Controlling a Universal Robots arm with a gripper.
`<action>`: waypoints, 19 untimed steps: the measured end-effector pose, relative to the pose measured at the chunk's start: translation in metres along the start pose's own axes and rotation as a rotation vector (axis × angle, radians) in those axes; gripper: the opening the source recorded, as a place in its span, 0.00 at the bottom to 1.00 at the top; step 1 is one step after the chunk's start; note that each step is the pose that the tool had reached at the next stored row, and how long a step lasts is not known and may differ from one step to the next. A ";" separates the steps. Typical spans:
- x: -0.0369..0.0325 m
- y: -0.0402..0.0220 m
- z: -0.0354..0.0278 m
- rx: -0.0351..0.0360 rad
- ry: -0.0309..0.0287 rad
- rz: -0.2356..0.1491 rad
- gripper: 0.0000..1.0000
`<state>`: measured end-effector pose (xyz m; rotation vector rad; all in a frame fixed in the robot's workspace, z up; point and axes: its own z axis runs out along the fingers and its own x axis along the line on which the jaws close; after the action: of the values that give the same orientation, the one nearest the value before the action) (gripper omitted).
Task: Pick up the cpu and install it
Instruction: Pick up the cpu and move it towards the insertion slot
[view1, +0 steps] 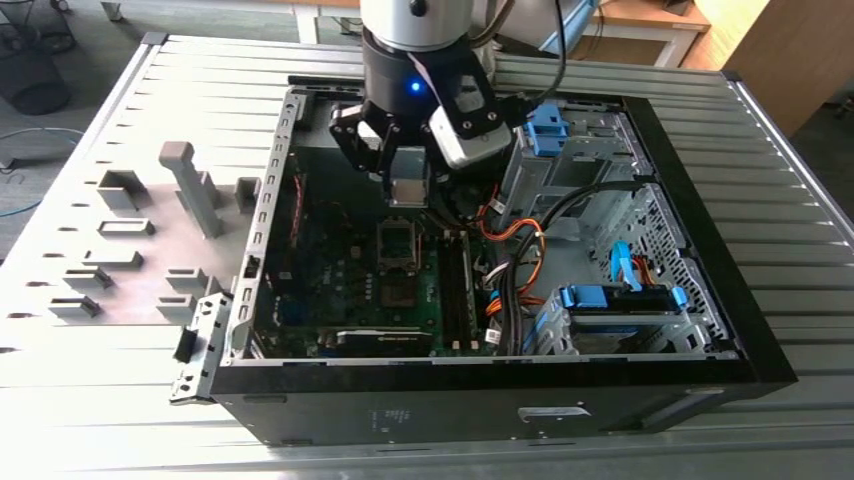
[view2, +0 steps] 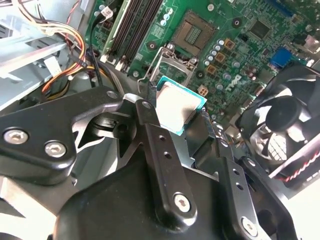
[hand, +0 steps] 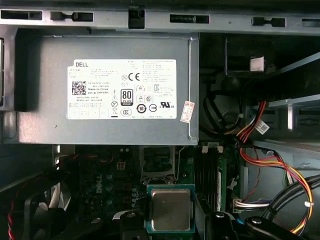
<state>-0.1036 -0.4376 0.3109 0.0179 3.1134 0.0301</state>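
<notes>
Gripper (view2: 177, 117) clamped on the cpu (hand: 170, 209), its two dark fingers (view2: 150, 125) pressed against opposite edges of the chip, which hangs clear above the motherboard (view1: 400, 290), its silvery lid up in the first wrist view. Judged from its look, the cpu is light, thin and stiff, with a smooth metal top that could slip and an underside likely to be delicate; the green rim edges, where it is held now, seem the safest place to take it. The open cpu socket (view2: 192, 32) with its raised metal frame lies just beyond the chip, between the memory slots (view2: 132, 25) and the cooling fan (view2: 285, 125). The board sits in an open computer case (view1: 694, 300) laid flat on a ribbed metal table (view1: 787, 200); power supply (hand: 100, 90) and coloured cables (hand: 270, 150) crowd the surrounding room.
</notes>
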 end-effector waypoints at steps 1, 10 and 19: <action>0.0002 -0.0009 0.0013 0.0001 0.0001 0.000 0.47; 0.0017 -0.0112 0.0126 -0.0002 -0.0002 0.000 0.47; 0.0031 -0.0211 0.0231 -0.0002 -0.0001 0.000 0.47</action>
<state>-0.1062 -0.4582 0.2873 0.0179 3.1133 0.0303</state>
